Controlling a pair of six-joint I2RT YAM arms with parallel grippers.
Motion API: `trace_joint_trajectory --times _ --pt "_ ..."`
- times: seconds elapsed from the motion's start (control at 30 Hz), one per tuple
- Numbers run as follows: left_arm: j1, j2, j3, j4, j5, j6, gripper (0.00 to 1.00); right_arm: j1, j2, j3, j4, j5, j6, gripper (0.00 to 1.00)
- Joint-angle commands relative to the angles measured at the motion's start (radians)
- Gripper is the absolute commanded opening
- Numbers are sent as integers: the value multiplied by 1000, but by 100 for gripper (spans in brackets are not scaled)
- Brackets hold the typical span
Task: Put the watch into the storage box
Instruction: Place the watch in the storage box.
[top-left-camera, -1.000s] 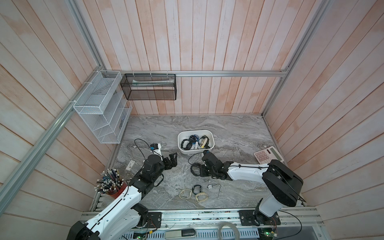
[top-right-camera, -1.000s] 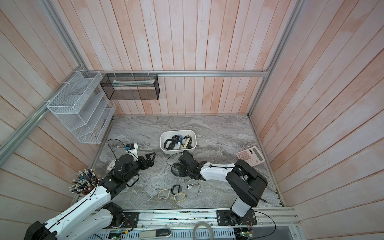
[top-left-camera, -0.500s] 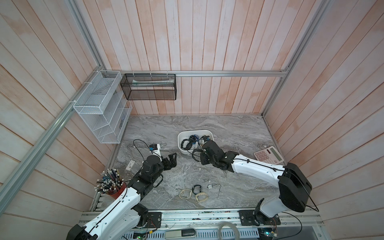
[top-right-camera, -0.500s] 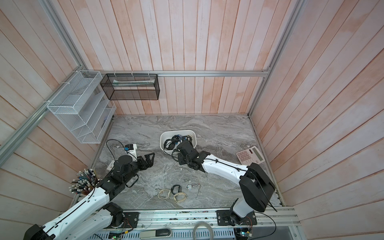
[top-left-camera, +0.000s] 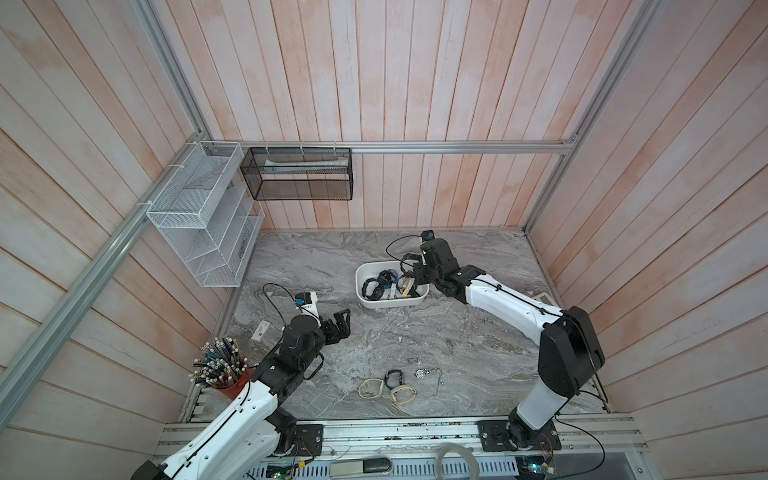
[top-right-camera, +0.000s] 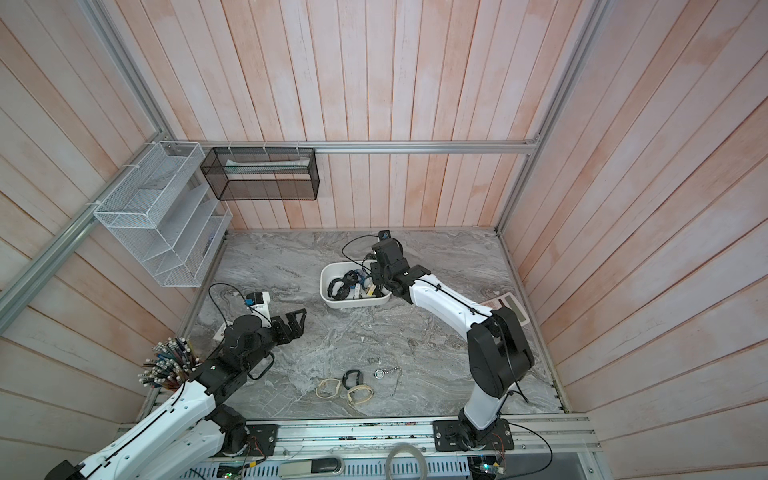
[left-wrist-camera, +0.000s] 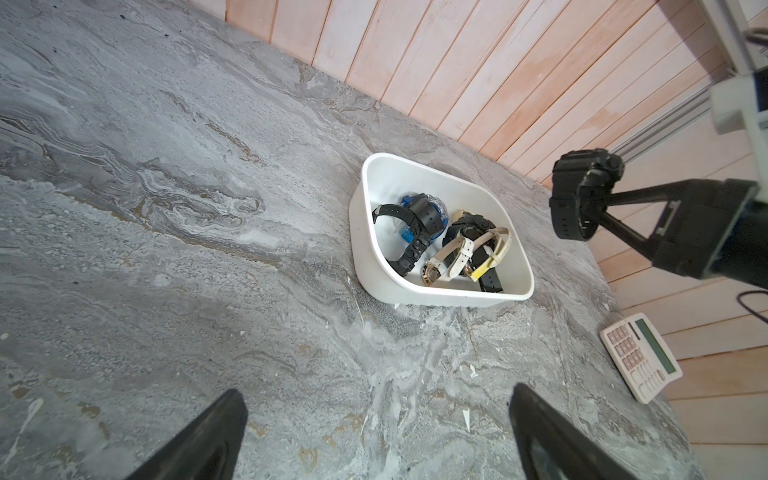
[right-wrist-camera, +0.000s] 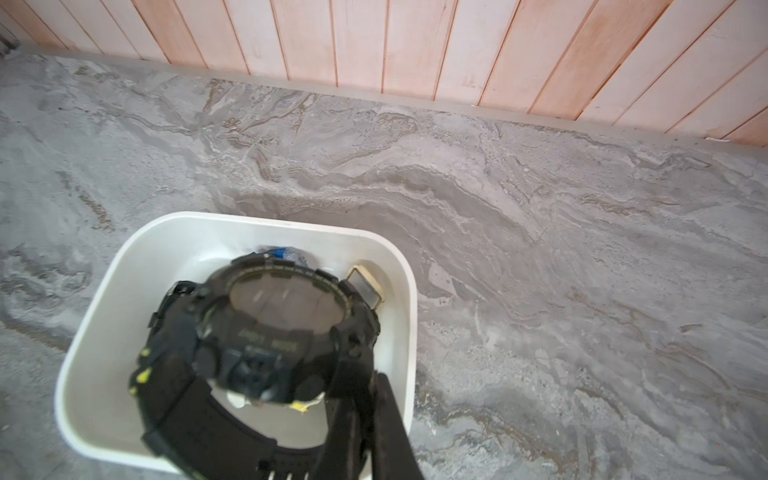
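Note:
The watch (right-wrist-camera: 282, 328) is a chunky black digital one, and my right gripper (right-wrist-camera: 370, 388) is shut on its strap. It hangs in the air over the far right end of the storage box (right-wrist-camera: 104, 286), a shallow white tub holding several other watches. From the left wrist view the held watch (left-wrist-camera: 582, 195) appears to the right of the storage box (left-wrist-camera: 415, 293). In both top views the right gripper (top-left-camera: 409, 270) (top-right-camera: 374, 270) is at the storage box's (top-left-camera: 365, 298) (top-right-camera: 330, 300) right rim. My left gripper (top-left-camera: 343, 322) (left-wrist-camera: 376, 395) is open and empty, well above bare table left of the box.
Loose watches lie near the front edge: a black one (top-left-camera: 392, 377), two cream ones (top-left-camera: 372, 388), and a pocket watch with chain (top-left-camera: 422, 373). A calculator (left-wrist-camera: 640, 357) lies at the right wall. A pencil cup (top-left-camera: 220, 374), white wire rack (top-left-camera: 203, 232) and black mesh basket (top-left-camera: 297, 180) are at left.
My right arm has lifted the black watch off the middle of the table and carried it back to above the box's right end. The left arm has stayed put.

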Motion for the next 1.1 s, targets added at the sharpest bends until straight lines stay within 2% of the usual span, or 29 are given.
trace_joint_trajectory --times 0.0,0.33,0.7,0.87,1.07 --pt "4 -10 -23 -11 3 -15 100 -6 56 57 -7 -19 -50 0" --pt "5 -7 -35 -19 23 -26 100 -21 203 129 -16 -59 -72 0" --pt "5 -9 -37 -23 32 -33 100 -22 281 204 -79 -108 -84 0" --pt "5 -10 -35 -27 32 -34 99 -27 251 216 -88 -143 -81 20" --pt "4 -9 -35 -27 33 -33 99 -38 163 189 -72 -186 -65 32"
